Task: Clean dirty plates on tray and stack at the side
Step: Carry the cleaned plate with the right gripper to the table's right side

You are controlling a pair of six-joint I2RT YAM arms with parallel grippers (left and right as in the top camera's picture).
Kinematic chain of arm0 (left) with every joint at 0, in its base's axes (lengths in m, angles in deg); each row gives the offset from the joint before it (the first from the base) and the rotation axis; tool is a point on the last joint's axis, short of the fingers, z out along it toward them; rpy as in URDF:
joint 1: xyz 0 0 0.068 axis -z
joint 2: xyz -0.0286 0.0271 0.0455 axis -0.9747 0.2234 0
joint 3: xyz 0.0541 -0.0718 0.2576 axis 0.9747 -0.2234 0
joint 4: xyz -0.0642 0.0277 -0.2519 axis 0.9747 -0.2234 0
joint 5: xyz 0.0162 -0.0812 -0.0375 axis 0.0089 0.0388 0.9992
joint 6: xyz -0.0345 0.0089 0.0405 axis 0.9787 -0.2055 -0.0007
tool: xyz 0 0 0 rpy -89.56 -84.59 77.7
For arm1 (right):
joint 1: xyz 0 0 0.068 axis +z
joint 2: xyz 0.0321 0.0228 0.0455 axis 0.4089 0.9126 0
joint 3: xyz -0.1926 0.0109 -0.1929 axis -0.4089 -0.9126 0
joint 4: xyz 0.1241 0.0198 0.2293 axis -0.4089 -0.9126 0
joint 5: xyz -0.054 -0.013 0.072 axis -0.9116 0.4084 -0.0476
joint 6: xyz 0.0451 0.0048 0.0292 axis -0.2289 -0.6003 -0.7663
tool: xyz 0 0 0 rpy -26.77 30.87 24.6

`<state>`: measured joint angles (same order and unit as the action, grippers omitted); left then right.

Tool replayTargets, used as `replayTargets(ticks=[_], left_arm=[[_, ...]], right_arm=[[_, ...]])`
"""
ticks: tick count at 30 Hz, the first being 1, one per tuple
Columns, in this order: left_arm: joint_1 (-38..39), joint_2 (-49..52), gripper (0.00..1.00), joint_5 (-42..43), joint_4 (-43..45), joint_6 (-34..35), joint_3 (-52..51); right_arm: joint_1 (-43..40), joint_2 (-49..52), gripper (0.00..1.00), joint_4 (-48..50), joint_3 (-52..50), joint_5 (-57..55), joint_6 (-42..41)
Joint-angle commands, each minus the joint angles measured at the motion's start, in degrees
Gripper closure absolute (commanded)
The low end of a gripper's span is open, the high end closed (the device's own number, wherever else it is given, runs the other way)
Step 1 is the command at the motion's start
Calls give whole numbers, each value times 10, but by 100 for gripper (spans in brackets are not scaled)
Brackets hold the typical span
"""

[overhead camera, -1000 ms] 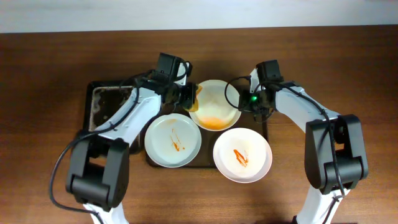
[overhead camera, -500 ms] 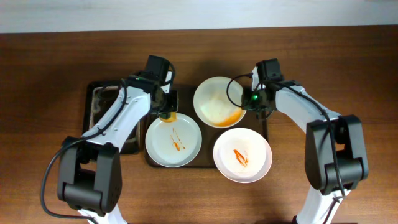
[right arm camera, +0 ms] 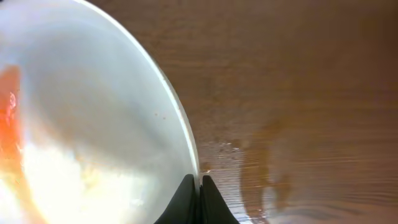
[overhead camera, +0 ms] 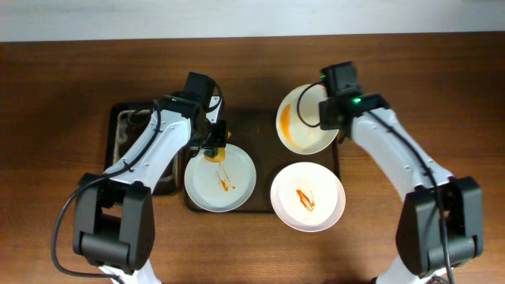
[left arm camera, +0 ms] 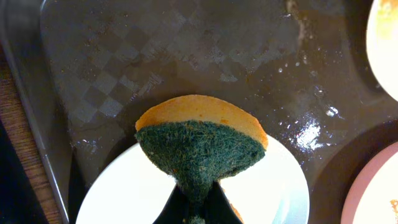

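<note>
Sponge at one plate, another plate tipped up by its rim.
The left gripper (left arm camera: 198, 200) pinches a green-and-yellow sponge (left arm camera: 199, 146) at the far rim of the left plate (overhead camera: 219, 183) on the tray (overhead camera: 264, 134). The right gripper (right arm camera: 199, 190) is clamped on the rim of a tilted, orange-smeared plate (overhead camera: 306, 120) over the tray's far right corner. A third plate (overhead camera: 308, 197) lies flat at the tray's near right.

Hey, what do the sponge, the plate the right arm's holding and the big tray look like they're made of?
Sponge: dark green fibrous scouring layer on orange foam, matte and fuzzy. Plate: probably glazed ceramic or melamine; smooth, glossy, with soft highlights. Tray: likely plastic; dark brown, fine checkered texture, wet sheen.
</note>
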<state>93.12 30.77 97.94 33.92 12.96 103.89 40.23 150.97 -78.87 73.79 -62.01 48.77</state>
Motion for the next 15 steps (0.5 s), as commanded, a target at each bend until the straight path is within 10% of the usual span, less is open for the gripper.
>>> replayTargets(ticks=[1, 15], left_arm=[[-1, -18, 100, 2, 0, -11, -7], [-1, -18, 100, 2, 0, -11, -7]], right_arm=[[76, -24, 96, 3, 10, -190, 8], [106, -34, 96, 15, 11, -296, -33]])
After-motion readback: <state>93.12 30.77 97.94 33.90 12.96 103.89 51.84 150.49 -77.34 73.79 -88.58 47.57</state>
